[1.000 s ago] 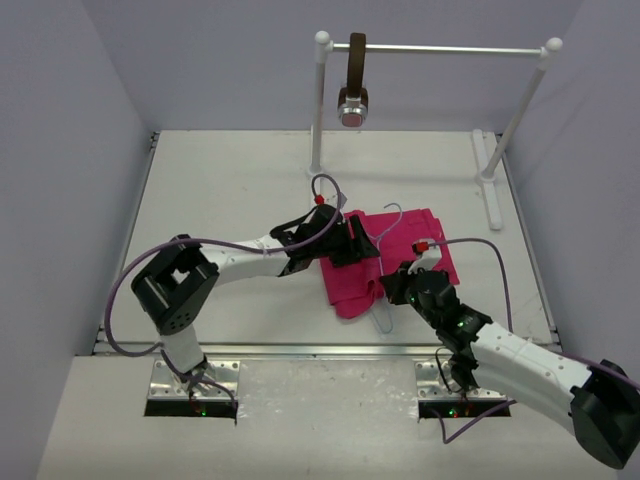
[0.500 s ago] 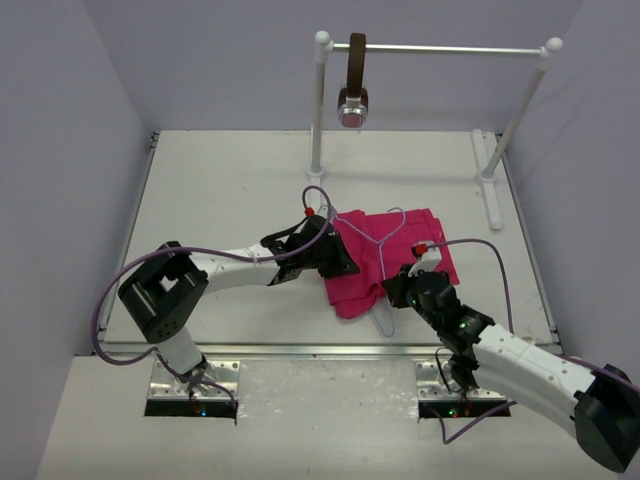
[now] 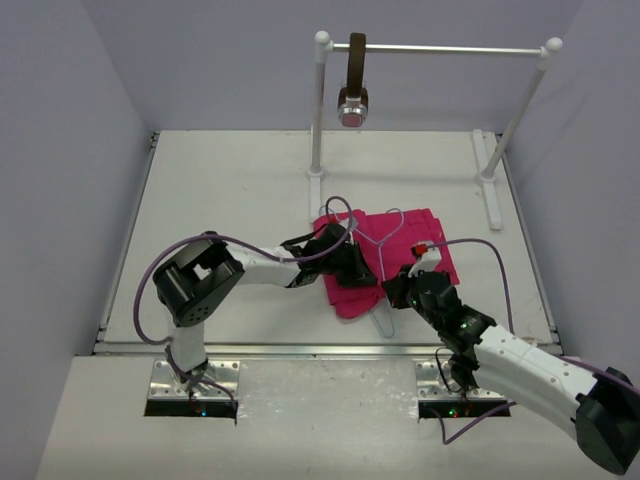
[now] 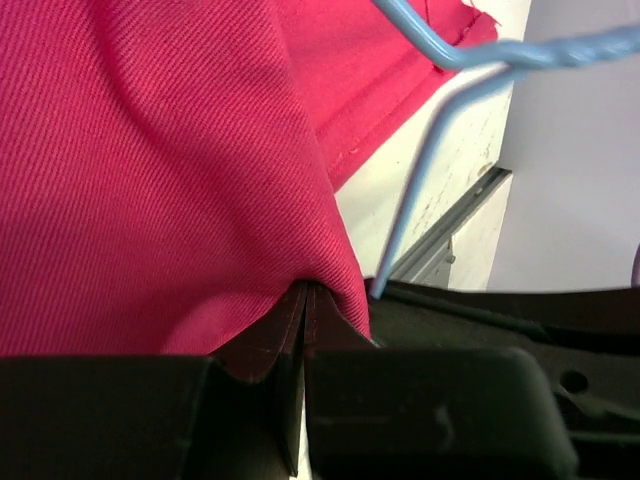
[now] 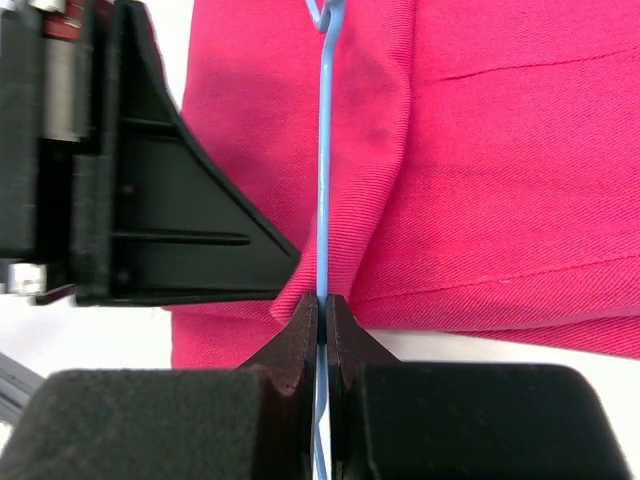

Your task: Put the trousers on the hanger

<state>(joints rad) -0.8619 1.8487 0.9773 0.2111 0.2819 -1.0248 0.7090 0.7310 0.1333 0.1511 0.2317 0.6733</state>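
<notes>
Overhead, the pale counter [image 3: 230, 200] fills most of the view, with a white rail stand [image 3: 440, 48] rising at its far side. The trousers [image 3: 425, 232] lie crumpled on the counter's right-centre, in front of the stand's left post. They are a plain magenta heap, and one fold reaches toward the near edge.

Both arms reach in over the cloth from the near side. The left claw [image 3: 355, 268] sits over the near middle of the trousers. In the left wrist view its fingers are clenched together at [image 4: 305, 300] with a pleat of the pink fabric [image 4: 150, 180] pinched between them, so it is grasping the trousers. The right claw [image 3: 400, 290] is at the near edge of the heap, just beside the left one. In the right wrist view its fingers meet at [image 5: 322, 305] and are squeezed onto the thin blue wire of the hanger [image 5: 325, 180], which runs straight away over the trousers [image 5: 500, 180].

From above, the hanger [image 3: 385, 235] lies across the top of the cloth, its slim frame angled from the right claw toward the far side. In the left wrist view a bend of the wire [image 4: 420, 200] passes close by the gripped fold.

A brown strap [image 3: 353, 90] with a round metallic end hangs from the rail, near its left post.
</notes>
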